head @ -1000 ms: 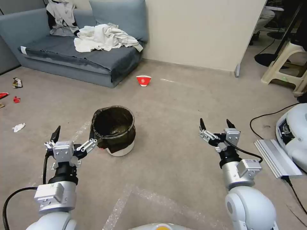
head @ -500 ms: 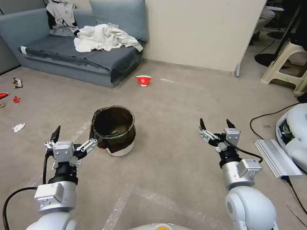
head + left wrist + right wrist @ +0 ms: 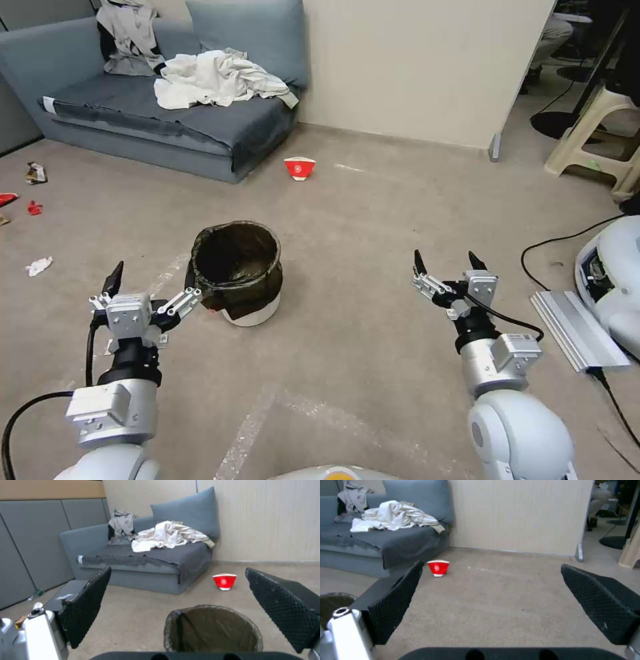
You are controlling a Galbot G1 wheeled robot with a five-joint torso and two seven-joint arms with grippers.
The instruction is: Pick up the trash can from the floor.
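White plastic, dark crinkled liner: the trash can (image 3: 237,275) stands upright on the floor (image 3: 360,220), not yet lifted.

Head view. Trash can at centre-left of the carpet. Left gripper (image 3: 152,283) at about 8 o'clock from the can, fingers spread wide, empty; its inner fingertip looks just beside the liner's rim, contact not certain. Right gripper (image 3: 447,265) at about 3 o'clock from the can, well apart, also spread wide and empty. Red-and-white bowl (image 3: 299,168) at 12 o'clock beyond the can, near the grey sofa (image 3: 200,127). Litter scraps (image 3: 38,267) at 9 o'clock.

Left wrist view. Left gripper (image 3: 180,605) frames the can (image 3: 213,630), which sits between the fingers but nearer one pad (image 3: 283,610). Bowl (image 3: 224,581) and sofa (image 3: 160,560) lie beyond.

Right wrist view. Right gripper (image 3: 493,605) faces bare floor (image 3: 500,600); a sliver of the can (image 3: 333,602) shows past one finger, the bowl (image 3: 438,568) beyond.

Handling note (judgement). Step in hand: approach for the grasp. Centre one finger inside the rim and one outside, pinch wall and liner together, close firmly, then lift straight to avoid tipping.
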